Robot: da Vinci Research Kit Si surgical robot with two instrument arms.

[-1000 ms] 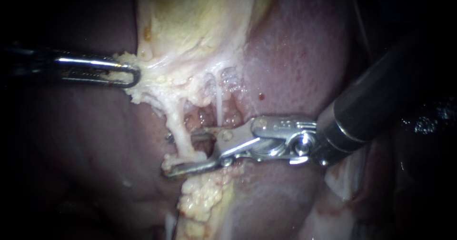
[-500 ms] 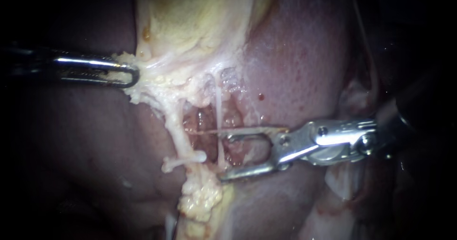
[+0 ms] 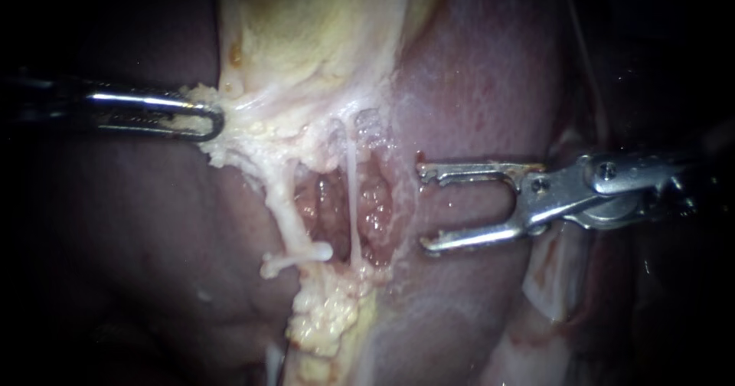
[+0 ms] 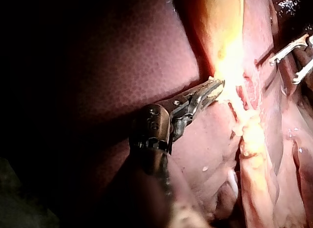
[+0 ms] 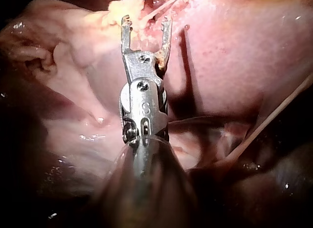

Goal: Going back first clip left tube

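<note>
My right instrument (image 3: 423,208), a silver two-jawed tool coming in from the right, lies nearest. Its hand is empty, jaws standing apart, over the reddish-brown liver (image 3: 475,80) and clear of both tubes. Just beyond its tips hangs the thin whitish right tube (image 3: 352,194). Past that is the thicker cream left tube (image 3: 285,206), with a small white clip (image 3: 300,256) across its lower part. Farther off, my left instrument (image 3: 208,122) has its hand clamped on pale fatty tissue (image 3: 230,137) below the yellow gallbladder (image 3: 306,26), holding the tubes taut. To back away well, I judge I should pull straight along the shaft, avoid snagging the thin tube, and hold the left pull steady.
</note>
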